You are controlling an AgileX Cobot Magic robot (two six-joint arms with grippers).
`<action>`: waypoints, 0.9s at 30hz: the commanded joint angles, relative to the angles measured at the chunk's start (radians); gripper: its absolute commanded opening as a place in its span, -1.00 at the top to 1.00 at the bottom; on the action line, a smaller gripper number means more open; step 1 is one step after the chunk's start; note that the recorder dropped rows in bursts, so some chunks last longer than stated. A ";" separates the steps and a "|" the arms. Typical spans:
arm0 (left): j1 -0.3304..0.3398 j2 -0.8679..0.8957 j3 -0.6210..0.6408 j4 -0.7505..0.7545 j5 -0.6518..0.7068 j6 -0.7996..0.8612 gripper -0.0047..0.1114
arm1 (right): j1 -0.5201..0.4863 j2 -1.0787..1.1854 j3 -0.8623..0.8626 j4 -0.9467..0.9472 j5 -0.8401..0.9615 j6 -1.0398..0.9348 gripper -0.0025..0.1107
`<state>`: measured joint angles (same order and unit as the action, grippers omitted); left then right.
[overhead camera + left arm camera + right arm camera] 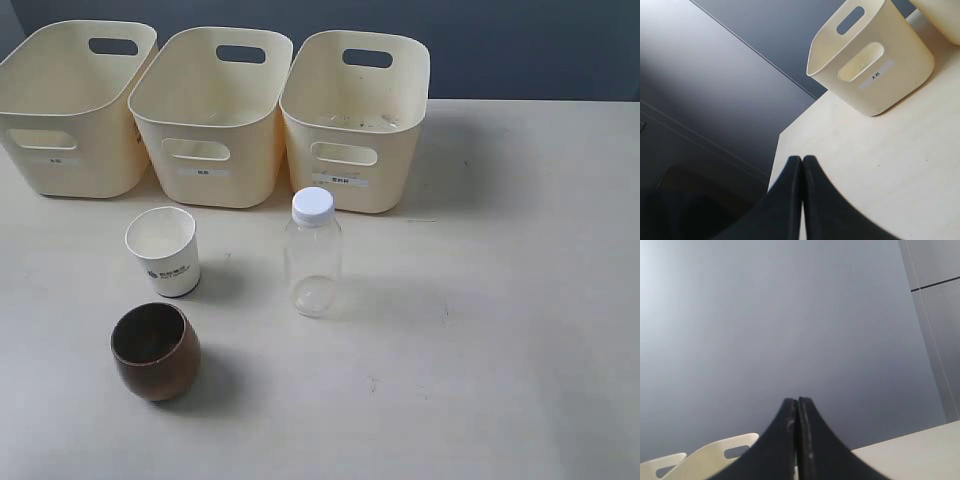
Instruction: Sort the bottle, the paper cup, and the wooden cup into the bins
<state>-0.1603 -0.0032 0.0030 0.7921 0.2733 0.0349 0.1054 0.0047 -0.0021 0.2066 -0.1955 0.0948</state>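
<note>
1. Left gripper: showing only in the left wrist view, its two dark fingers pressing together with nothing between them, hanging over the pale table near a corner, with one cream bin beyond it
2. Left bin: standing at the far left of the table, its side touching or nearly touching the middle one
3. Wooden cup: sitting upright at the near left, mouth facing up, just nearer than the paper cup and slightly left of it
4. Paper cup: standing upright, logo facing the near side, between the wooden cup and the row of bins
5. Middle bin: standing at the far edge, pressing close against its neighbours on both sides
6. Bottle: standing upright with white cap on, right of the paper cup and well apart from it, just in front of the right bin
7. Right bin: closing the row on the right, a few dark specks lying inside
8. Right gripper: showing only in the right wrist view, fingers pressing together on nothing, pointing toward a grey wall, with bin rims low in that view
</note>
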 commanded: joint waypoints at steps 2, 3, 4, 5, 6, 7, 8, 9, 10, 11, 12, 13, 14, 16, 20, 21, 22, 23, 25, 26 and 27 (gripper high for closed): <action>-0.001 0.003 -0.003 0.002 -0.013 -0.008 0.92 | 0.005 -0.005 0.002 -0.001 -0.013 0.064 0.97; -0.001 0.003 -0.003 0.002 -0.013 -0.008 0.92 | 0.005 -0.005 0.002 -0.004 -0.004 0.062 0.97; -0.001 0.003 -0.003 0.002 -0.013 -0.008 0.92 | 0.005 -0.005 0.002 -0.006 0.006 0.062 0.97; -0.001 0.003 -0.003 0.002 -0.013 -0.008 0.92 | 0.005 -0.005 0.002 -0.006 0.015 0.063 0.97; -0.001 0.003 -0.003 0.002 -0.013 -0.008 0.92 | 0.005 -0.005 0.002 0.001 0.028 0.073 0.97; -0.001 0.003 -0.003 0.002 -0.013 -0.008 0.92 | 0.005 -0.005 0.002 0.008 0.036 0.102 0.97; -0.001 0.003 -0.003 0.002 -0.013 -0.008 0.92 | 0.005 -0.005 0.002 0.008 0.040 0.117 0.97; -0.001 0.003 -0.003 0.002 -0.013 -0.008 0.92 | 0.005 -0.005 0.002 0.008 0.040 0.119 0.97; -0.001 0.003 -0.003 0.002 -0.013 -0.008 0.92 | 0.005 -0.005 0.002 0.003 0.033 0.119 0.97; -0.001 0.003 -0.003 0.002 -0.013 -0.008 0.92 | 0.005 -0.005 0.002 0.001 0.023 0.119 0.97; -0.001 0.003 -0.003 0.002 -0.013 -0.008 0.92 | 0.005 -0.005 0.002 0.001 0.016 0.119 0.97; -0.001 0.003 -0.003 0.002 -0.013 -0.008 0.92 | 0.005 -0.005 0.002 0.001 0.006 0.119 0.97; -0.001 0.003 -0.003 0.002 -0.013 -0.008 0.92 | 0.005 -0.005 0.002 0.000 0.004 0.119 0.97; -0.001 0.003 -0.003 0.002 -0.013 -0.008 0.92 | 0.005 -0.005 0.002 -0.009 0.006 0.119 0.97; -0.001 0.003 -0.003 0.002 -0.013 -0.008 0.92 | 0.005 -0.005 -0.041 -0.040 0.040 0.119 0.97; -0.001 0.003 -0.003 0.002 -0.013 -0.008 0.92 | 0.005 -0.005 -0.058 -0.040 0.050 0.119 0.97; -0.001 0.003 -0.003 0.002 -0.013 -0.008 0.92 | 0.005 -0.005 -0.088 -0.040 0.062 0.119 0.97; -0.001 0.003 -0.003 0.002 -0.013 -0.008 0.92 | 0.005 -0.005 -0.110 -0.040 0.071 0.119 0.97; -0.001 0.003 -0.003 0.002 -0.013 -0.008 0.92 | 0.005 0.028 -0.170 -0.045 0.090 0.119 0.97; -0.001 0.003 -0.003 0.002 -0.013 -0.008 0.92 | 0.005 0.046 -0.196 -0.048 0.102 0.119 0.97; -0.001 0.003 -0.003 0.002 -0.013 -0.008 0.92 | 0.005 0.074 -0.231 -0.057 0.122 0.119 0.97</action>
<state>-0.1603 -0.0032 0.0030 0.7921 0.2733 0.0349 0.1054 0.0297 -0.1646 0.1726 -0.1116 0.2147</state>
